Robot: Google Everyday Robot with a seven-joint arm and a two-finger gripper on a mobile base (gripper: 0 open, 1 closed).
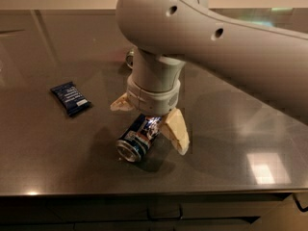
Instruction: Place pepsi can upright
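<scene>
A: A dark, glossy tabletop [53,148] is seen. The pincer [148,126] is held low, fingers [176,133] spread apart astride the pepsi can [134,142].

B: The can is lying on its side, silver end toward the front edge. It should be gripped squarely across the middle, then tipped upright, kept clear of the dark-blue packet [70,98].

claw [149,128] astride pepsi can [136,139] lying on counter [231,143], packet [70,98] to its left
</scene>
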